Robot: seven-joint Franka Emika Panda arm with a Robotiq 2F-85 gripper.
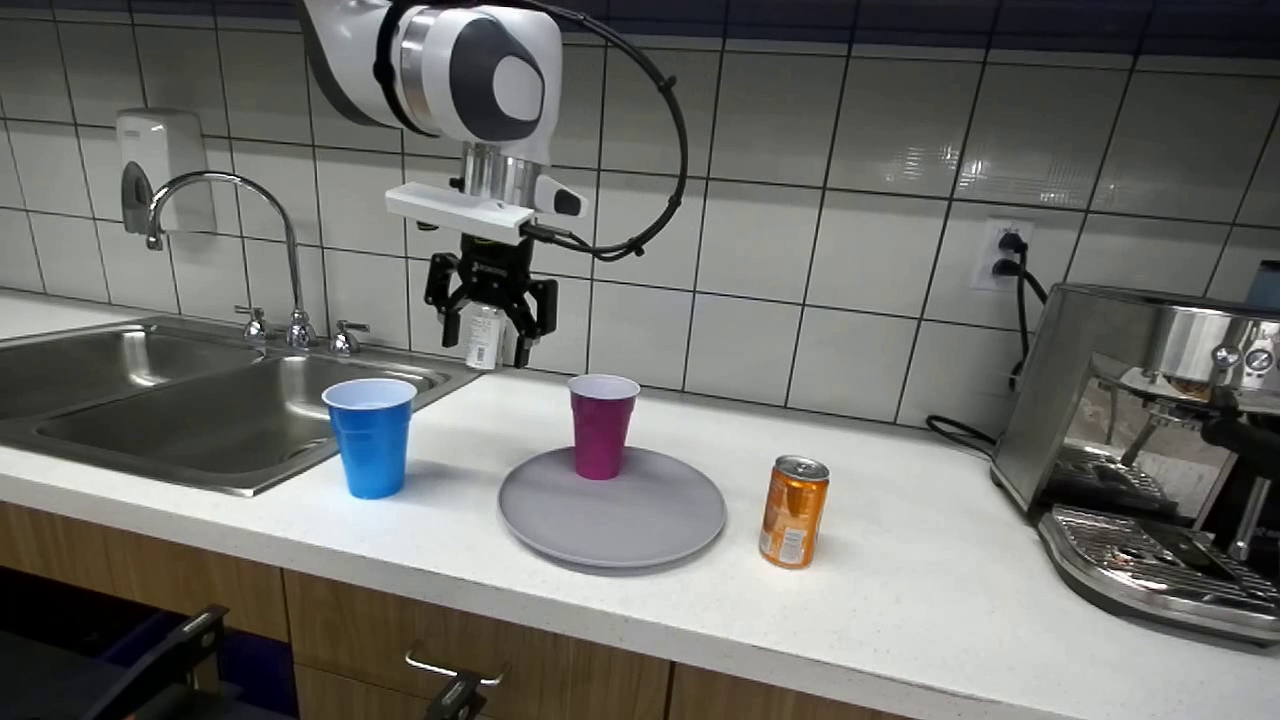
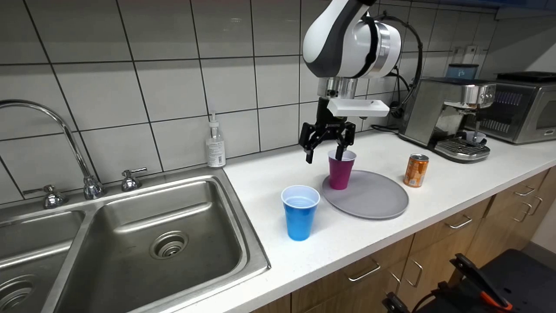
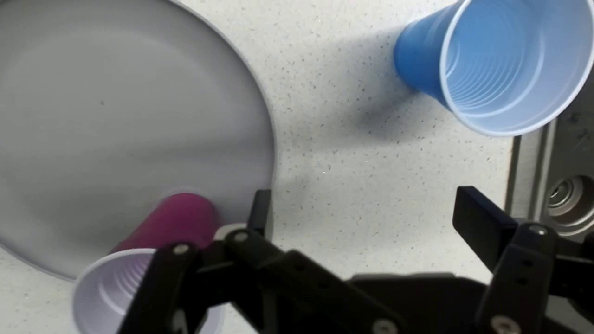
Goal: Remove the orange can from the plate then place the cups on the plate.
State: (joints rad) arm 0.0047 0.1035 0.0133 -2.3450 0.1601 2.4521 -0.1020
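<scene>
The magenta cup [image 1: 600,430] stands upright on the back part of the grey plate [image 1: 660,530]; both also show in an exterior view [image 2: 341,174]. The blue cup [image 1: 370,440] stands upright on the counter between the sink and the plate. The orange can [image 1: 794,512] stands on the counter beside the plate, off it, and is out of the wrist view. My gripper [image 1: 487,345] is open and empty, pointing down above the counter behind the cups. In the wrist view, bare counter lies between its fingers [image 3: 366,208], with the magenta cup partly hidden behind the finger on one side.
A double steel sink [image 2: 173,234] with a tall faucet [image 1: 290,250] borders the blue cup's side. A soap bottle [image 2: 215,145] stands by the wall at the sink corner. A steel espresso machine [image 1: 1150,420] stands beyond the can. A tiled wall backs the counter.
</scene>
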